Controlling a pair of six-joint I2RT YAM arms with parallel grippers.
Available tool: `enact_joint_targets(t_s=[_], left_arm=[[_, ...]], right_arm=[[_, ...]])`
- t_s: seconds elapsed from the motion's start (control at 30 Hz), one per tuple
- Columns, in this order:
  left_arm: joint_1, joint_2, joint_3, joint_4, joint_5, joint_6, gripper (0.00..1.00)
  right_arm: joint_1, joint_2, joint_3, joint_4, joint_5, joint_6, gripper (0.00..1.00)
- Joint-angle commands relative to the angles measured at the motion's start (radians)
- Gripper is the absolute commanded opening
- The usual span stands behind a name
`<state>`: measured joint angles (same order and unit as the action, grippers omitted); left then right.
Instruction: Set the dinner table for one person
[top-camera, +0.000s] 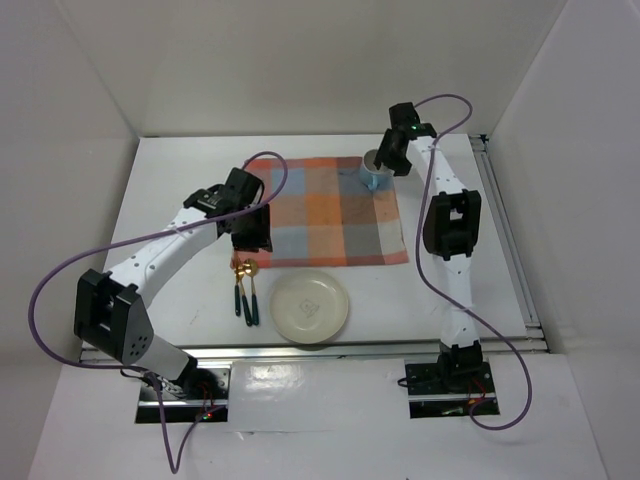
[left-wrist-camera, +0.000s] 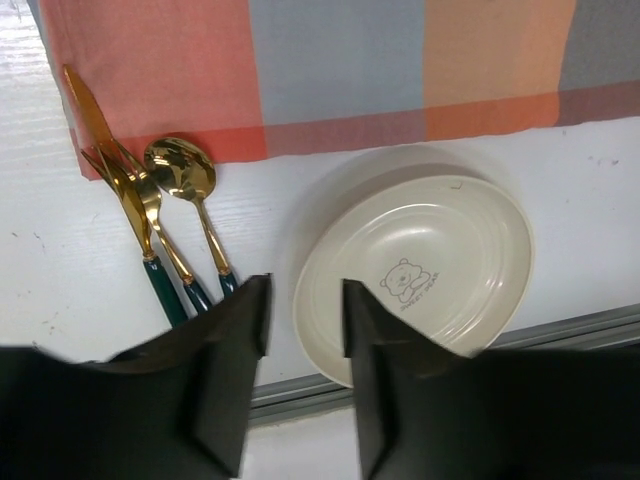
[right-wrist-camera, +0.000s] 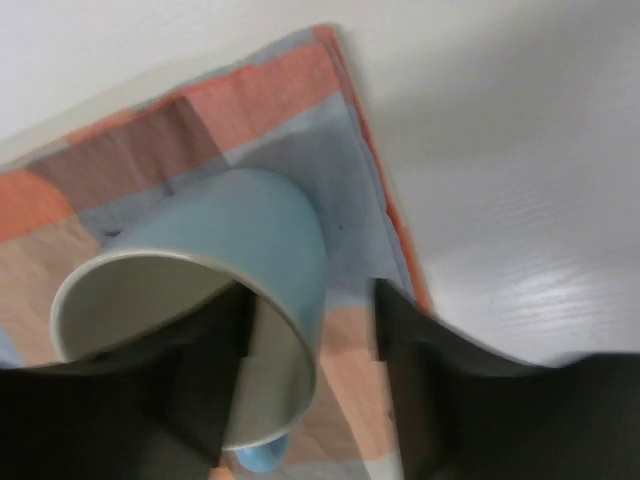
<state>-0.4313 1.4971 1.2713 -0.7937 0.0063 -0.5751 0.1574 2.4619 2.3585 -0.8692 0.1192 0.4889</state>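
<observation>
The white dinner table (top-camera: 170, 180) carries an orange-and-blue checked cloth (top-camera: 330, 215). A light blue mug (top-camera: 375, 178) stands on the cloth's far right corner. My right gripper (top-camera: 388, 160) is open, with one finger inside the mug (right-wrist-camera: 250, 235) and the other outside its wall, a gap between (right-wrist-camera: 312, 310). A cream plate (top-camera: 311, 305) lies near the front edge, off the cloth. A gold knife, fork and spoon with green handles (top-camera: 245, 290) lie left of the plate. My left gripper (top-camera: 250, 238) hovers open and empty (left-wrist-camera: 305, 300) above the plate's (left-wrist-camera: 420, 265) left rim.
The cutlery heads (left-wrist-camera: 150, 175) touch the cloth's near left corner (left-wrist-camera: 170, 110). Metal rails (top-camera: 510, 240) run along the table's right and front edges. White walls close in the back and sides.
</observation>
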Motion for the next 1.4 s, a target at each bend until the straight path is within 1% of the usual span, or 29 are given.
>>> enact_joint_targets(t_s=[0.0,0.03,0.1,0.13,0.2,0.27,0.33,0.37,0.4,0.43,0.47,0.5,0.57,0.6,0.63,0.67,0.7,0.73,0.77,0.8,0.83,0.9,0.93,1.0,1.03,1.13,1.2,1.27,1.37], left_arm=[[-0.011,0.009,-0.001,0.005,0.018,0.004,0.55],[-0.02,0.009,-0.001,0.005,0.018,0.004,0.63],[-0.02,0.009,-0.012,0.005,0.018,0.004,0.75],[-0.02,-0.001,-0.012,0.005,0.018,0.004,0.75],[-0.029,-0.001,-0.021,0.005,0.009,0.004,0.75],[-0.029,-0.012,-0.021,0.005,-0.003,0.004,0.75],[-0.029,-0.023,-0.012,-0.007,-0.037,-0.006,0.73],[-0.029,-0.023,-0.012,-0.019,-0.051,-0.006,0.73],[-0.029,-0.032,-0.003,-0.036,-0.099,-0.021,0.72],[-0.029,-0.032,-0.003,-0.047,-0.132,-0.04,0.72],[-0.029,-0.032,0.008,-0.061,-0.167,-0.04,0.72],[-0.015,-0.032,0.008,-0.085,-0.221,-0.054,0.72],[0.003,-0.032,0.033,-0.107,-0.25,-0.054,0.72],[0.018,-0.032,0.051,-0.12,-0.267,-0.068,0.72],[0.019,-0.041,0.062,-0.13,-0.288,-0.068,0.71],[0.031,-0.041,0.071,-0.139,-0.289,-0.078,0.71],[0.031,-0.054,0.083,-0.139,-0.299,-0.078,0.71],[0.045,-0.054,0.083,-0.139,-0.299,-0.089,0.71],[0.045,-0.081,0.083,-0.127,-0.299,-0.1,0.71],[0.045,-0.092,0.083,-0.118,-0.299,-0.1,0.7],[0.057,-0.11,0.083,-0.108,-0.289,-0.109,0.7],[0.057,-0.124,0.083,-0.091,-0.255,-0.109,0.7],[0.057,-0.124,0.083,-0.076,-0.24,-0.1,0.7],[0.057,-0.146,0.06,-0.046,-0.21,-0.091,0.71],[0.057,-0.146,0.06,-0.045,-0.2,-0.091,0.71],[0.057,-0.146,0.051,-0.045,-0.187,-0.091,0.71],[0.057,-0.146,0.051,-0.056,-0.187,-0.091,0.71],[0.057,-0.146,0.06,-0.068,-0.152,-0.101,0.71],[0.057,-0.164,0.06,-0.047,-0.128,-0.101,0.71]], right_arm=[[0.008,-0.056,0.016,0.09,-0.016,-0.003,0.67],[0.008,-0.069,0.016,0.09,-0.027,-0.003,0.77],[0.008,-0.112,0.016,0.101,-0.05,-0.003,0.85],[0.008,-0.127,0.016,0.101,-0.059,-0.003,0.92],[0.008,-0.176,0.016,0.11,-0.081,-0.013,0.98],[0.008,-0.217,0.005,0.101,-0.081,-0.013,1.0],[0.008,-0.315,-0.043,0.091,-0.081,-0.013,1.0],[0.019,-0.358,-0.144,0.101,-0.081,-0.013,0.98],[0.019,-0.473,-0.216,0.146,-0.09,-0.013,0.96],[0.03,-0.541,-0.302,0.186,-0.104,-0.013,0.94],[0.048,-0.611,-0.493,0.231,-0.104,-0.013,0.93],[0.057,-0.747,-0.583,0.287,-0.118,-0.013,0.88],[0.091,-0.867,-0.749,0.315,-0.153,-0.013,0.85],[0.103,-0.921,-0.907,0.315,-0.17,-0.001,0.83],[0.119,-1.02,-0.988,0.325,-0.191,-0.001,0.8],[0.157,-1.069,-1.069,0.338,-0.249,0.008,0.8],[0.178,-1.11,-1.232,0.351,-0.292,0.008,0.78],[0.203,-1.177,-1.302,0.369,-0.334,0.014,0.78],[0.227,-1.199,-1.362,0.369,-0.364,0.042,0.78],[0.281,-1.218,-1.463,0.381,-0.377,0.072,0.78],[0.309,-1.25,-1.511,0.413,-0.386,0.13,0.78],[0.37,-1.274,-1.623,0.485,-0.401,0.18,0.8],[0.386,-1.275,-1.65,0.51,-0.401,0.218,0.8],[0.421,-1.264,-1.691,0.564,-0.412,0.237,0.8],[0.43,-1.226,-1.702,0.591,-0.412,0.246,0.81],[0.481,-1.158,-1.693,0.618,-0.386,0.246,0.86],[0.499,-1.095,-1.668,0.627,-0.368,0.226,0.86],[0.513,-1.042,-1.653,0.627,-0.355,0.217,0.86],[0.536,-0.985,-1.63,0.627,-0.299,0.227,0.78]])
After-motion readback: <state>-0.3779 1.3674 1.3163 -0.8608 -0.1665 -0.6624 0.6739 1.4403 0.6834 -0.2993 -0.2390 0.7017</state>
